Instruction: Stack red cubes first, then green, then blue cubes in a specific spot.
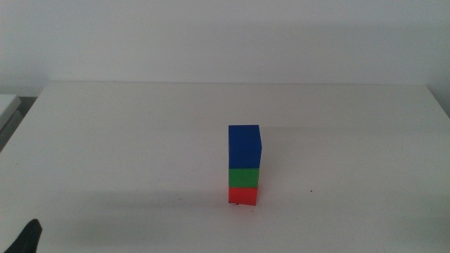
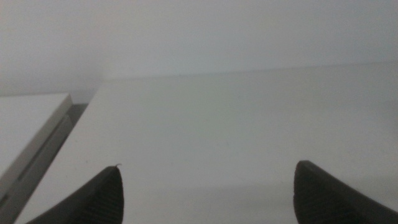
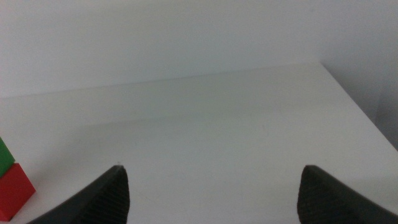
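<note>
A tower of three cubes stands on the white table in the middle view, a little right of centre. The red cube is at the bottom, the green cube sits on it, and the blue cube is on top. The marked spot is hidden under the tower. The right wrist view shows the red cube and a sliver of the green cube at the picture's edge. My left gripper is open and empty; its tip shows at the middle view's bottom-left corner. My right gripper is open, empty and out of the middle view.
A white wall rises behind the table's far edge. A second white surface lies beyond the table's left edge, with a dark gap between them. A tiny dark speck lies right of the tower.
</note>
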Robot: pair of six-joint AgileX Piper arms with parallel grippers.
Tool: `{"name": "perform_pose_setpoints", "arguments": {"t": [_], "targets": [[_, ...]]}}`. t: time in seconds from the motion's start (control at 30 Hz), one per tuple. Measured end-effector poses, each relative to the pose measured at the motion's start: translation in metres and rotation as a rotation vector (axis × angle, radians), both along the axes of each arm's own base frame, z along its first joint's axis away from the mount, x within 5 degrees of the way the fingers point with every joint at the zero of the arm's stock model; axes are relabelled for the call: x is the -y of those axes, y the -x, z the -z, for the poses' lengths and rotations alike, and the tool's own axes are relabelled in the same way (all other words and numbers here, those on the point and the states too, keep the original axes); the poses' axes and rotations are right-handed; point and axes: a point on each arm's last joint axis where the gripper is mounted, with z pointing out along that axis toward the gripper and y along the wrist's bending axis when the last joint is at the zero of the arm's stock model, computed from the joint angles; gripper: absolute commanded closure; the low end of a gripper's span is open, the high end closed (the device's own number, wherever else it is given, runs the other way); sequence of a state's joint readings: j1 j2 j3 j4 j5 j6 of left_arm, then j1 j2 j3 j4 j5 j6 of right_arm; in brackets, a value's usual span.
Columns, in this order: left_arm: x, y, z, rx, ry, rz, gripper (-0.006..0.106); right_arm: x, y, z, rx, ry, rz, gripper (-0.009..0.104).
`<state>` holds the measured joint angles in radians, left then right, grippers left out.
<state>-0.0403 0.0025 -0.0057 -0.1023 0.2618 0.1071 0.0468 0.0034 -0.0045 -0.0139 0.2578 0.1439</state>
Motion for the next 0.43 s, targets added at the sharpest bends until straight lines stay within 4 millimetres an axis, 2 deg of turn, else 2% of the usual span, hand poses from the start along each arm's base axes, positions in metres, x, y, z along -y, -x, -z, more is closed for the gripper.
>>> {"name": "perform_pose_setpoints", "arguments": {"t": [0.43], "targets": [[0.0004, 0.0001, 0.0030, -0.018, 0.012, 0.002, 0.007, 0.0001, -0.0002, -0.0009, 0.011, -0.001, 0.001, 0.008]]}}
